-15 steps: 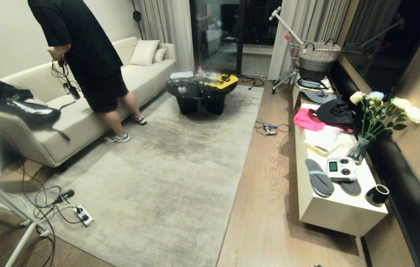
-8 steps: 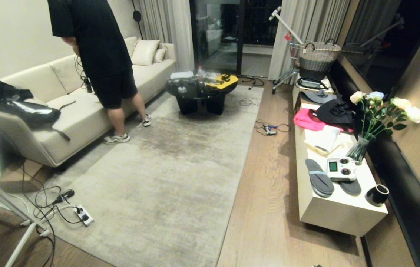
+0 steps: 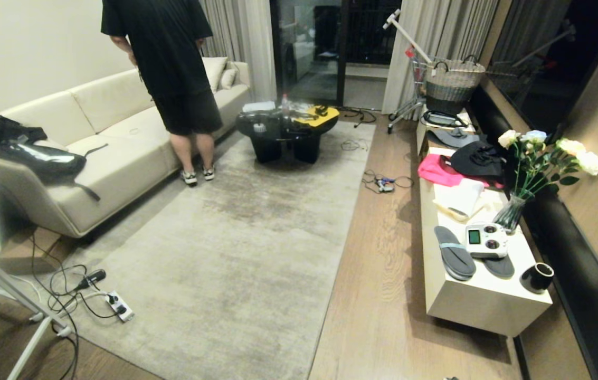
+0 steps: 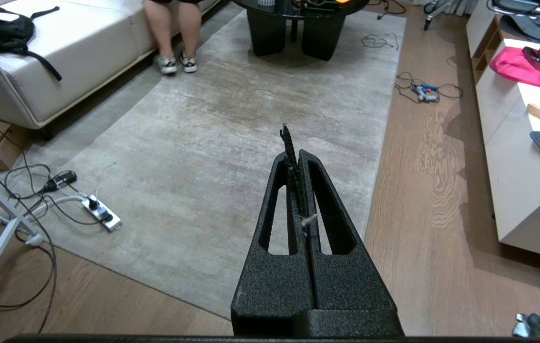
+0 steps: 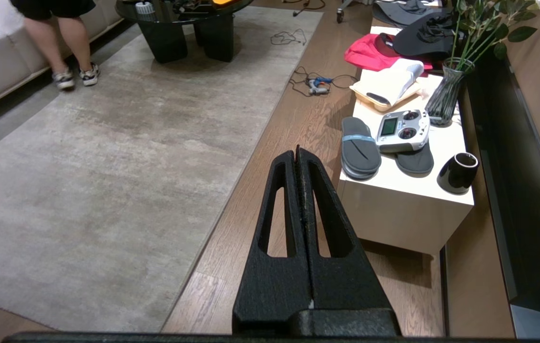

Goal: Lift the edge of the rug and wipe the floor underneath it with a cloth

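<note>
Nothing has been started on the task, by the look of it. Both arms hang parked high above the floor [image 3: 383, 253], out of the head view. The left claw [image 4: 293, 143] is pinched narrow with its fingers pressed together; a frayed dark sliver sticks out at the tip, and I cannot tell what that is. The right claw [image 5: 298, 152] is closed tight on nothing.

The big pale rug [image 3: 235, 248] lies flat. Its long rug edge [image 3: 338, 232] runs straight along the bare wood planks, between the rug and the low white worktop [image 3: 483, 306] that carries slippers, a remote controller and a black cup. A small dark and whitish bundle [image 4: 527, 326] lies on the planks on the worktop side of that rug edge, close in front of the robot; I take it for the cloth, though only part of it shows.

A person [image 3: 172, 68] stands at the far side of the rug by the sofa [image 3: 108, 153].

The next move, I judge, calls for bending down toward the bundle and opening a claw over it, before lifting the border.
</note>
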Robot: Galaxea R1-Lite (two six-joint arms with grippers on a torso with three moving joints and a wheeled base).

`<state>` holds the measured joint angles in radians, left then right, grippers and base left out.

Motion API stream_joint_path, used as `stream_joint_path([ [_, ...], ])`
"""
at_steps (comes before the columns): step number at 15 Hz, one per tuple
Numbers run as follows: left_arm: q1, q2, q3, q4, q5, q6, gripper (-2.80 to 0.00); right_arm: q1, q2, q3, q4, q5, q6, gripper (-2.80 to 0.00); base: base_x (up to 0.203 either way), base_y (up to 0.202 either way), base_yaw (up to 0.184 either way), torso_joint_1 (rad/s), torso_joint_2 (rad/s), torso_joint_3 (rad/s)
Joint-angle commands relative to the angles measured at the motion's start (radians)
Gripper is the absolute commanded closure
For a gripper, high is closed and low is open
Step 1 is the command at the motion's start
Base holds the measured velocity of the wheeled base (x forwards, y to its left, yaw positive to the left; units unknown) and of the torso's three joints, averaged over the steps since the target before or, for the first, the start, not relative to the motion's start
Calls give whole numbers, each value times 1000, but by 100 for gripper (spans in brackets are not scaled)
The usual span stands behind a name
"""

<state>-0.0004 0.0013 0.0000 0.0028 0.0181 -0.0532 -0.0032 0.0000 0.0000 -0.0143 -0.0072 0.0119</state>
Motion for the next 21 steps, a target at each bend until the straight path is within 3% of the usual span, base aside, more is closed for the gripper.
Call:
stream_joint_path([
  [1,0,0,0,0,0,0,0,0,2,0,-1,0,0,0,0,0,0,0,0,0],
  [21,0,0,0,0,0,0,0,0,2,0,-3,0,10,0,0,0,0,0,0,0],
])
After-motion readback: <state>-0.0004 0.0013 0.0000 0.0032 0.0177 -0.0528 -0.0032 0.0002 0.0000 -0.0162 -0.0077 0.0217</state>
